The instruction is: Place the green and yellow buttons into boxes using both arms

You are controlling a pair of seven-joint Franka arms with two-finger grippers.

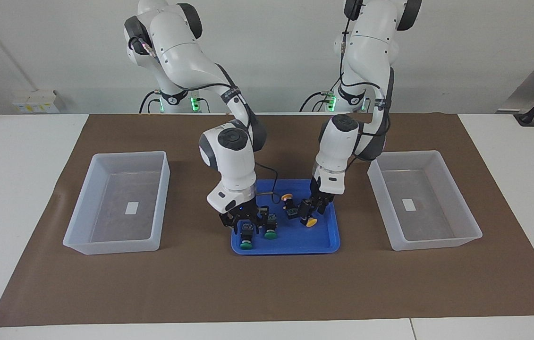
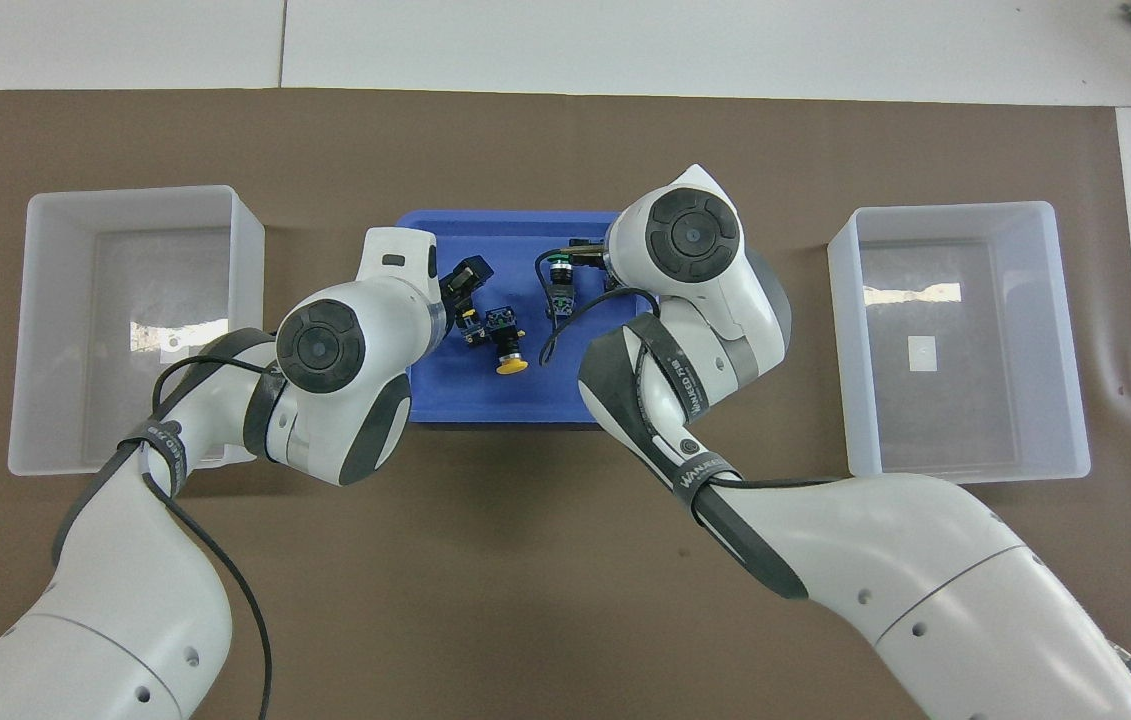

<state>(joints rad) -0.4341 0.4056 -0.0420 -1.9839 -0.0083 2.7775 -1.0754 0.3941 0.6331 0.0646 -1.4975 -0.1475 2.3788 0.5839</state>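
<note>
Brown mat (image 1: 267, 283) covers most of the white table (image 1: 12, 189), bare mat all round the items and a wide open strip at the end farthest from the robots. Two arms, both reaching down into the blue tray (image 1: 295, 243) at mat centre. Two boxes: one (image 1: 118, 203) toward the right arm's end, one (image 1: 425, 200) toward the left arm's end, each well apart from the tray with clear mat between, each holding just a white label. Four buttons, all in the tray: two green, two yellow. Right gripper (image 1: 246, 224) sits low over the tray's right-arm end, fingers spread astride one green button (image 1: 246, 238) near the tray's edge farthest from the robots; can't tell if the pads touch it. Second green button (image 1: 270, 229) lies just beside it, cap also pointing away from the robots. Left gripper (image 1: 311, 210) is down at the tray's left-arm end, fingers at the body of a yellow button (image 1: 310, 221); how far open and whether it grips, can't tell. Other yellow button (image 1: 288, 204) lies near the tray centre, just beside that one, nearer the robots. Tray's edge farthest from the robots has free floor past the yellows.
</note>
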